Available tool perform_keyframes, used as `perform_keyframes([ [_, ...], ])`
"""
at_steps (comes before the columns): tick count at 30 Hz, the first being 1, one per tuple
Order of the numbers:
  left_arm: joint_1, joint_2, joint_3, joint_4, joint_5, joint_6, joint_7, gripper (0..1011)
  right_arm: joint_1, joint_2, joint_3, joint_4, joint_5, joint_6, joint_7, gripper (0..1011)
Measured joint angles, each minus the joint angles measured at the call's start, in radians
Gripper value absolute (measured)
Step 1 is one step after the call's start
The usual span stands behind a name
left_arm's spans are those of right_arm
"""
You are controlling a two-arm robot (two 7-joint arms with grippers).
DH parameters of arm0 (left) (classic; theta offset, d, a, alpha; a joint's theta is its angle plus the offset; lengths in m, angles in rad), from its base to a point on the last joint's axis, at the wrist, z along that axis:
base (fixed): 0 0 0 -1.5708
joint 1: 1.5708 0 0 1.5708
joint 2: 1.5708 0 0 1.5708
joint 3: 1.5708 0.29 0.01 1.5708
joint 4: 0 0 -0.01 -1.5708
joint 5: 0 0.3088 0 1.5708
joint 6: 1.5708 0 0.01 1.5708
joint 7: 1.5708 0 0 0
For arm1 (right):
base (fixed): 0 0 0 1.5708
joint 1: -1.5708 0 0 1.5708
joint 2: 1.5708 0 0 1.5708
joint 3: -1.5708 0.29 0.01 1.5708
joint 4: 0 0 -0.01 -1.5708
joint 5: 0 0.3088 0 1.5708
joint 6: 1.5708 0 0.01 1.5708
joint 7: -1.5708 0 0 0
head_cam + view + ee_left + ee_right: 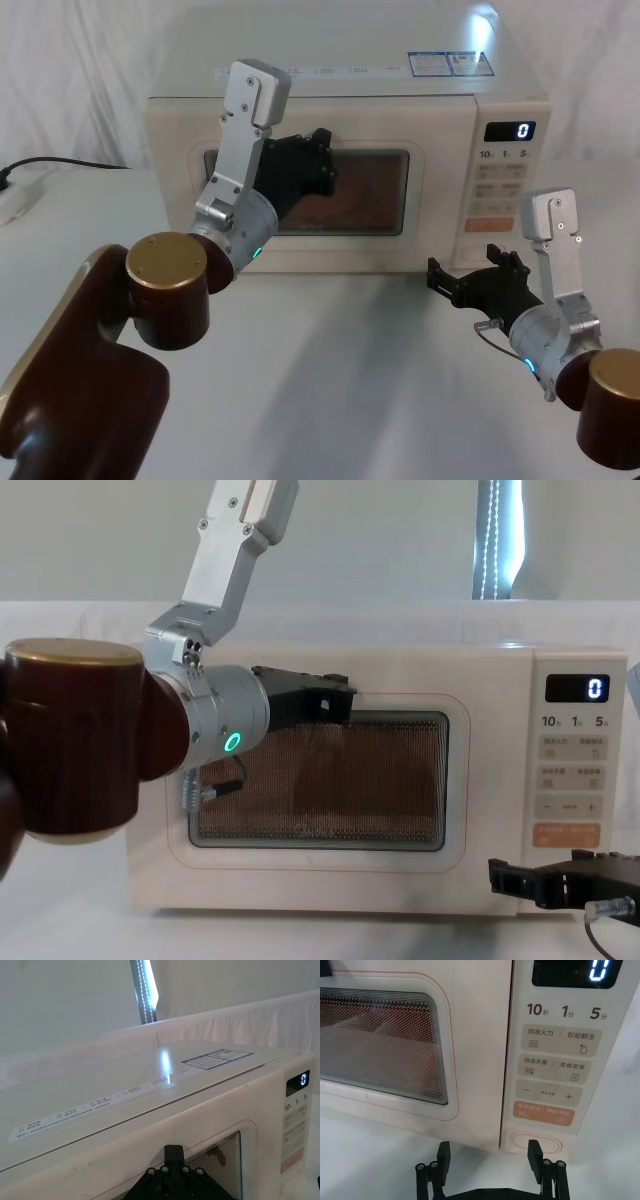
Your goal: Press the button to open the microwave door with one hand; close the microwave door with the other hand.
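microwave [330, 170]: on the table, far centre, display reading 0
microwave door [320, 780]: closed flush
left gripper [322, 160]: at the door's upper window edge; finger state cannot be told
right gripper [490, 1157]: fingers spread, empty, just near of the button [536, 1142]

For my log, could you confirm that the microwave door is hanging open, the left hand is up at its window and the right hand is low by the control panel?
Not quite: the microwave door is shut, flush with the oven's front, as the chest view shows. The rest holds: the left hand is at the window and the right hand, fingers open, is low by the control panel.
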Motion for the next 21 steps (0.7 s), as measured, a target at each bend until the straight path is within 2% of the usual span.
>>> perform_keyframes([
  [21, -0.009, -0.017, -0.015, 0.026, 0.004, 0.001, 0.0, 0, 0.0, 0.0, 0.0, 0.0, 0.0, 0.0, 0.0, 1002],
])
